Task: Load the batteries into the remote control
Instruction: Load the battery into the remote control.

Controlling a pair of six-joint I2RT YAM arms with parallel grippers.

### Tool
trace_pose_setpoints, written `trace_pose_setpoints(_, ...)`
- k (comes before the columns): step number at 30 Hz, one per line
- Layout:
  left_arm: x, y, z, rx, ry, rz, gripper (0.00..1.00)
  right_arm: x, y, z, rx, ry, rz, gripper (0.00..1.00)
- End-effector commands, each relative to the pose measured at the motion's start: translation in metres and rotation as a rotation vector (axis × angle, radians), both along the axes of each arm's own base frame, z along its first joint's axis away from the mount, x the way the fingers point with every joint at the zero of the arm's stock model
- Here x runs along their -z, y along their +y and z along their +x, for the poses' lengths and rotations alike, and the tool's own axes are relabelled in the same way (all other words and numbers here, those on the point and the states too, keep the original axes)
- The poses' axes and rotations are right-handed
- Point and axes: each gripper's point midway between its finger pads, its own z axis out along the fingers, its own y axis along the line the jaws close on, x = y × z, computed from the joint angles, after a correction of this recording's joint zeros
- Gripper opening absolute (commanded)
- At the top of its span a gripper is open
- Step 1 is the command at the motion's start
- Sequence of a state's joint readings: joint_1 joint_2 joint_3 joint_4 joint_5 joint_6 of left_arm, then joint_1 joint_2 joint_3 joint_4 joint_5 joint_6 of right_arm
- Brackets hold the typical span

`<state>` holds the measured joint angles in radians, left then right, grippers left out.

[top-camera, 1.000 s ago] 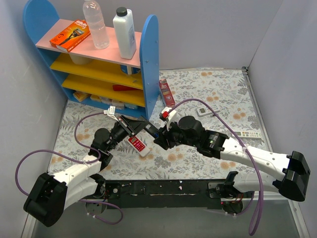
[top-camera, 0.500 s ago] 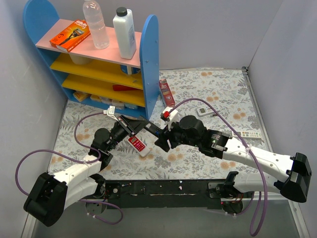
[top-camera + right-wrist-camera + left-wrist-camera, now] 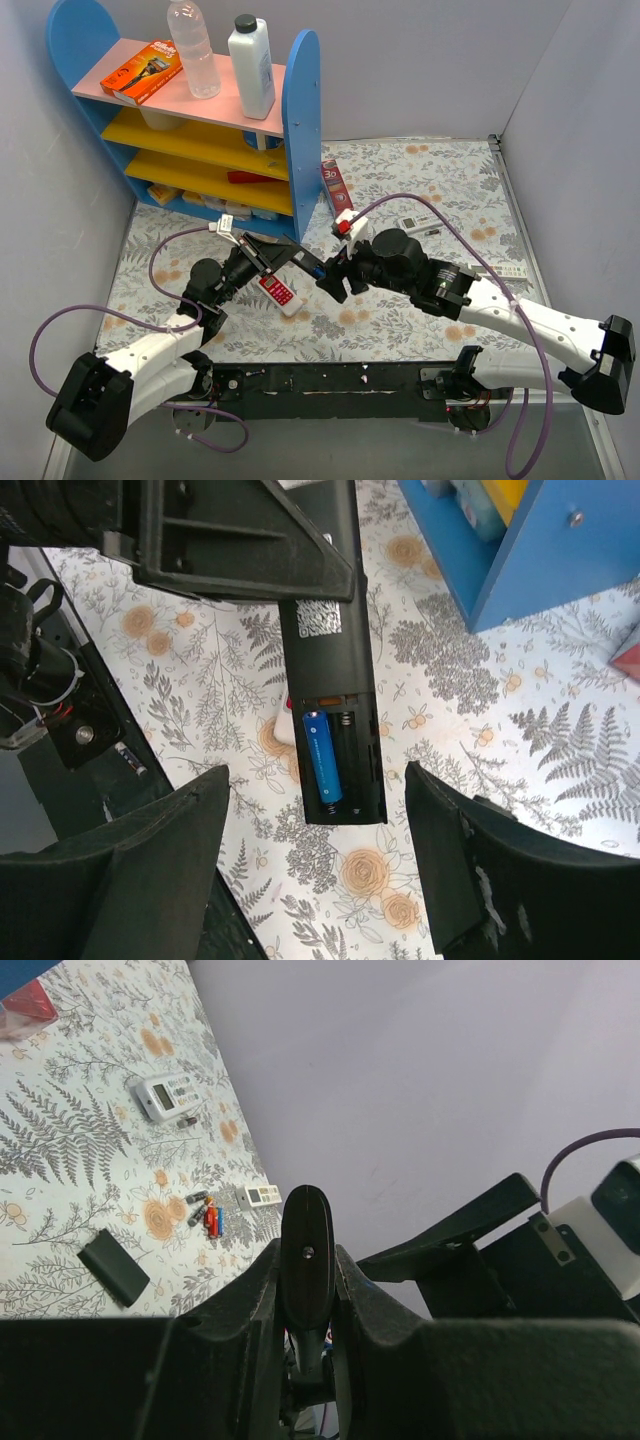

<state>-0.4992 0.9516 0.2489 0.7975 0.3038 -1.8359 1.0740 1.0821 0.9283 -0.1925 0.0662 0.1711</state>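
Left jaws were clamped tight on the remote control (image 3: 326,660), holding it off the bench (image 3: 450,670), its open bay showing one blue battery (image 3: 322,758) seated in one slot. Right jaws stood spread wide, gripping nothing, hovering close by that bay. Farther off, the loose batteries (image 3: 207,1218) lay clustered on the bench.

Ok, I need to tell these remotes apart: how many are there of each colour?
Black remote: 1
Red-and-white remote: 1
White remotes: 2, the near one and the right-edge one
Total: 4
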Motion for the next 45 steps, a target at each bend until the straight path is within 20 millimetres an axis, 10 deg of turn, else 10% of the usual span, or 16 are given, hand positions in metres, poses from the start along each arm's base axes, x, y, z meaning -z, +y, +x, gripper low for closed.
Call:
trace_pose_setpoints(1,-0.016,-0.001,-0.001,0.011,-0.042,0.005,0.00,-0.044,0.000,-0.004,-0.083,-0.134,0.060,0.77)
trace_pose_setpoints(14,-0.025,-0.014,-0.014,0.135,-0.065,0.017,0.00,-0.047,-0.007,-0.025,-0.503,-0.473,-0.159,0.54)
trace_pose_setpoints(45,-0.031,-0.027,-0.023,0.250,-0.073,0.032,0.00,-0.027,0.017,-0.024,-0.701,-0.369,-0.154,0.28)
